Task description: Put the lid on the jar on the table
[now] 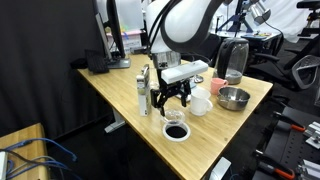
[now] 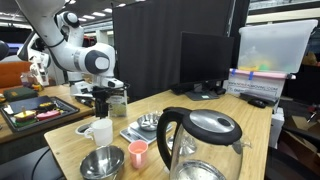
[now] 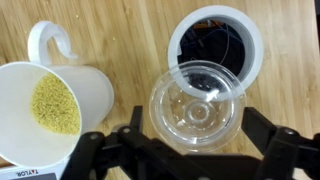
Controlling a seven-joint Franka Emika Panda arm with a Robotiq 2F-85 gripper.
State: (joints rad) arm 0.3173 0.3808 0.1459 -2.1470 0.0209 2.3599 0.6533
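Observation:
My gripper (image 3: 196, 128) is open over the lid (image 3: 195, 100), a small round clear cap seen between the two black fingers. In the wrist view the lid lies on the table (image 1: 120, 95) and overlaps the rim of a white ring. In both exterior views the gripper (image 1: 172, 98) (image 2: 103, 102) hovers a little above the tabletop. The jar (image 1: 144, 88), tall, slim and clear, stands upright just beside the gripper; it also shows in an exterior view (image 2: 119, 101). The jar is out of the wrist view.
A white cup (image 3: 45, 105) with yellow grains stands close by. A white ring with a dark centre (image 3: 215, 40) lies beside the lid. A metal bowl (image 1: 233, 97), a grey kettle (image 1: 233, 60), a pink cup (image 2: 138, 152) and a food tray (image 2: 25, 110) are around.

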